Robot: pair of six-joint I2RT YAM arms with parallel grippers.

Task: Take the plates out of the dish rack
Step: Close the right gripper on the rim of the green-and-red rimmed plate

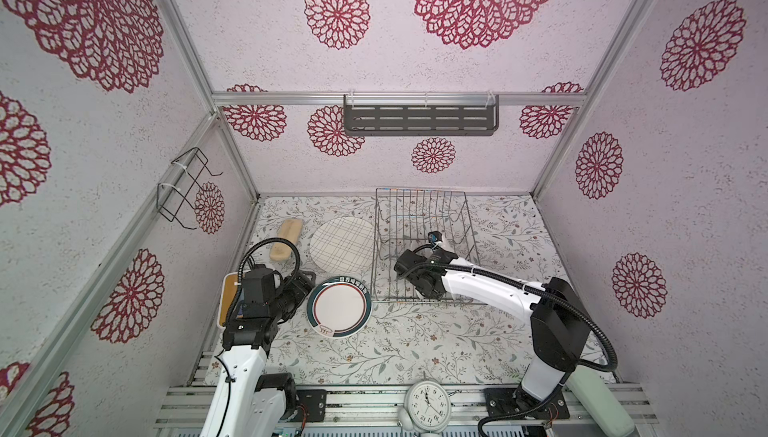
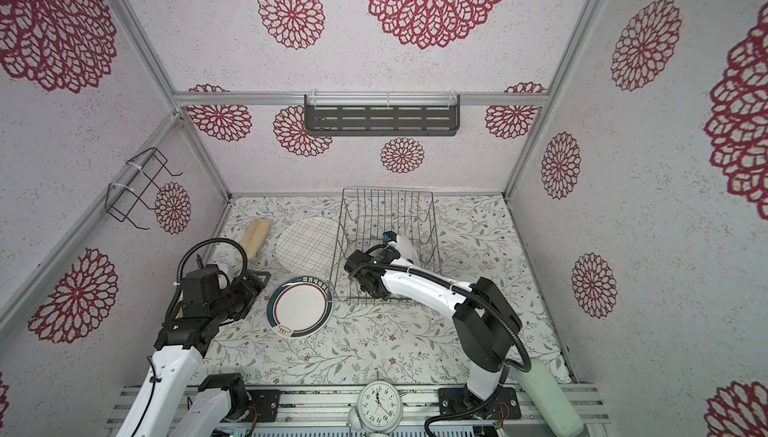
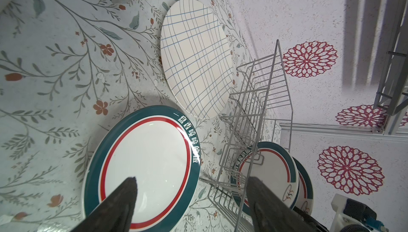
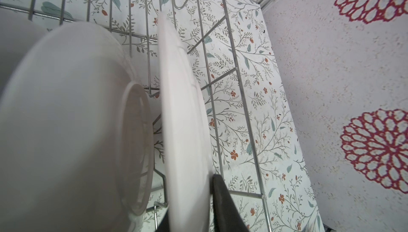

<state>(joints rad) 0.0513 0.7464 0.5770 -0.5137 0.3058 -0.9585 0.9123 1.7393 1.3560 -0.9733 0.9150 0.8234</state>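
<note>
Right gripper (image 4: 189, 197): dark fingers pinched on the rim of an upright plate (image 4: 183, 109); an edge grip suits thin, glossy ceramic.
Left gripper (image 3: 192, 179): spread wide, empty, above the teal-rimmed plate (image 3: 143, 167).
Dish rack (image 1: 419, 210): silver wire, tines propping white-backed plates on edge.
Unloaded: teal-rimmed plate and cream grid plate (image 1: 343, 244), flat on the floral table (image 1: 415, 343) beside the rack.

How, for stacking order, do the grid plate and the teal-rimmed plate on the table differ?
The grid plate is larger, cream with dark lines; the teal-rimmed plate is smaller, white with a red ring. The former lies farther back, the latter nearer. Both lie flat, face up.
</note>
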